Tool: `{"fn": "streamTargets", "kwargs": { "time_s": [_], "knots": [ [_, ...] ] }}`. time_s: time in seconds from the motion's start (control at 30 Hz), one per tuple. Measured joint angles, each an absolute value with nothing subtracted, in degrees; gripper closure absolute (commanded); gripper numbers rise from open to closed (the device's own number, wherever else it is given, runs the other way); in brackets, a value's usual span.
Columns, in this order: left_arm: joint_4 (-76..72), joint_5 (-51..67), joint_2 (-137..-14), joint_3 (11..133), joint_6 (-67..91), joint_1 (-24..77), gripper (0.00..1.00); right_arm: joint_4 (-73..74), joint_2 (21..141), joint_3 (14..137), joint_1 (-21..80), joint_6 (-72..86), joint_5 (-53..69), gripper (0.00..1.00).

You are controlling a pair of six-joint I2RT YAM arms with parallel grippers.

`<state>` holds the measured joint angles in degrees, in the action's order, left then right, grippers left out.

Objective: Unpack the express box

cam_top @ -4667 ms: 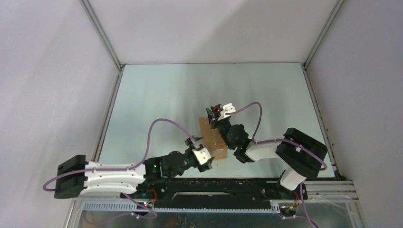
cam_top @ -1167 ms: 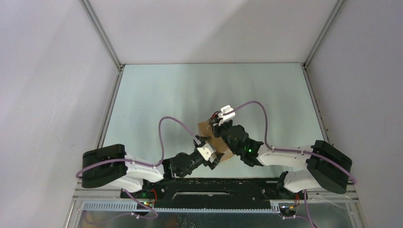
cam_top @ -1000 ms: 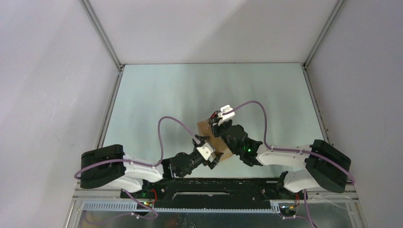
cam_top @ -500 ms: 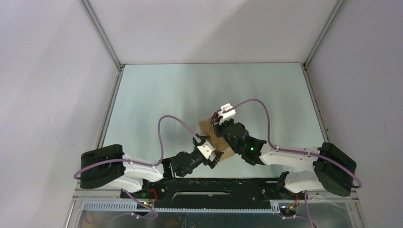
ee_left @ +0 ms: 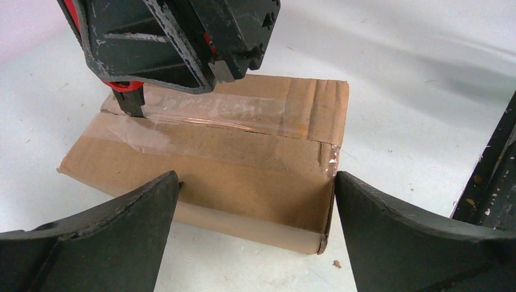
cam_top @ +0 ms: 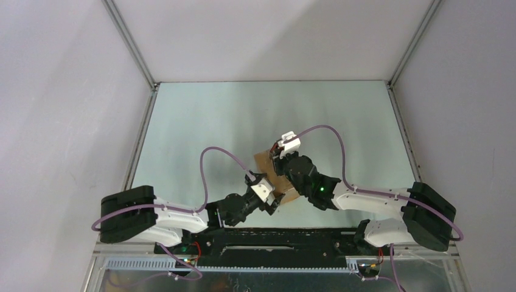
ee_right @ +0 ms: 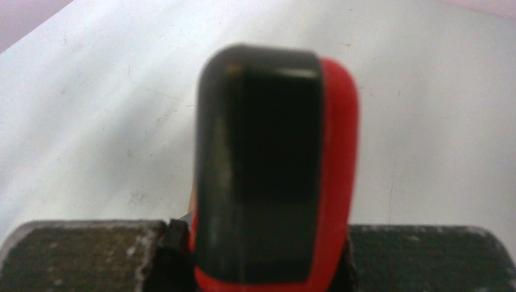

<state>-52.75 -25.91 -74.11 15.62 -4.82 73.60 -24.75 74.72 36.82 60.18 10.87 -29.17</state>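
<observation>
Left gripper (ee_left: 255,182), nearest the arm bases, had its fingers (ee_left: 109,231) spread wide to either side of the near end of the express box (ee_left: 243,152). The box lay flat on the table (cam_top: 201,121), near its middle and towards the near edge, between the two arms. Beyond, the right gripper (cam_top: 278,159) pinched a red-and-black utility knife (ee_right: 274,170), whose tip met the clear tape (ee_left: 231,112) along the box's top seam.

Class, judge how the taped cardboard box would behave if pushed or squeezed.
The express box would probably slide, not tip: it lies low and flat on the smooth table. Its cardboard walls may dent under squeezing. The glossy tape likely offers poor grip.
</observation>
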Motion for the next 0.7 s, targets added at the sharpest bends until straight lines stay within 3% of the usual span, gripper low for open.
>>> {"fn": "streamTargets", "kwargs": {
  "time_s": [0.7],
  "knots": [
    [-48.56, -28.99, -71.07, 15.62, -0.73, 73.30, 0.01, -17.10, 72.47, 38.44, 60.58, 14.39, -29.15, 1.00]
  ]
}}
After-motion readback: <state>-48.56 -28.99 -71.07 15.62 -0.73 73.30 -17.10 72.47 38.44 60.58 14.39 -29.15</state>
